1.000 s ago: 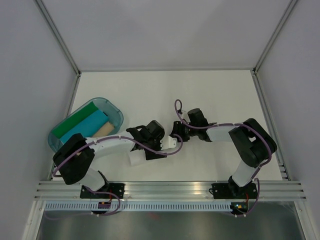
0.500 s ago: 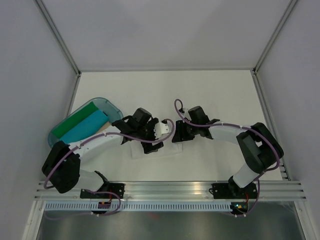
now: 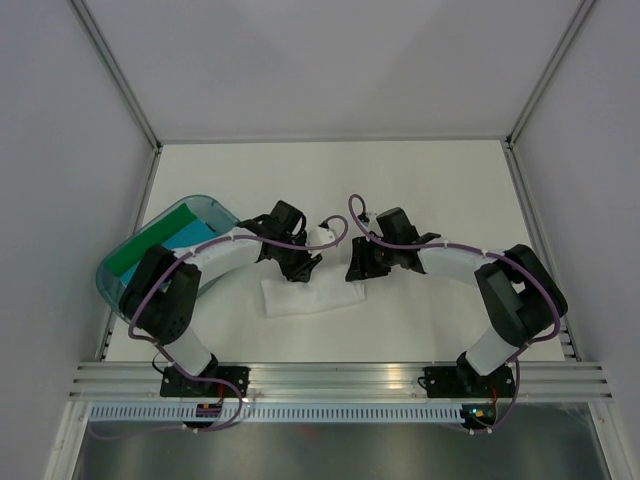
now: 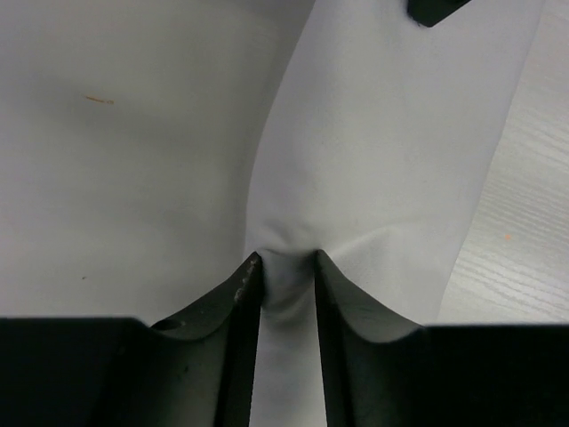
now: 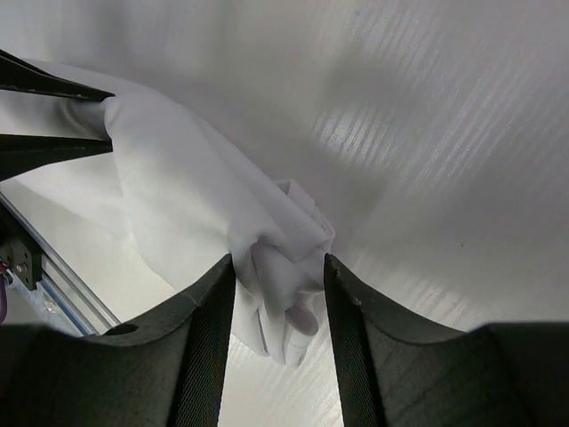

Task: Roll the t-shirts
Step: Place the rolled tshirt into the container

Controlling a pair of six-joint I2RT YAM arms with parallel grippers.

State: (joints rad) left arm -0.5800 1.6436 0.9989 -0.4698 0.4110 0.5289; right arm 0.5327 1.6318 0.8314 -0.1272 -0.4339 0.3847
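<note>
- We see the white t-shirt (image 3: pixel 305 298) bunched on the surface (image 3: pixel 430 190), between both arms.
- Our left pincer (image 4: pixel 284 262) pinches a fold of it; our right pincer (image 5: pixel 278 262) clamps its bunched end.
- Farther left, a green roll (image 3: pixel 135 252) and a turquoise roll (image 3: pixel 188 233) lie in the tub (image 3: pixel 104 282).

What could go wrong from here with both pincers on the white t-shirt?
The left pincer pinches only a thin fold of the white t-shirt, so it might slip out. The right pincer holds a bunched wad, so the roll may come out uneven. The left arm's elbow sits close to the teal tub and could nudge it.
</note>
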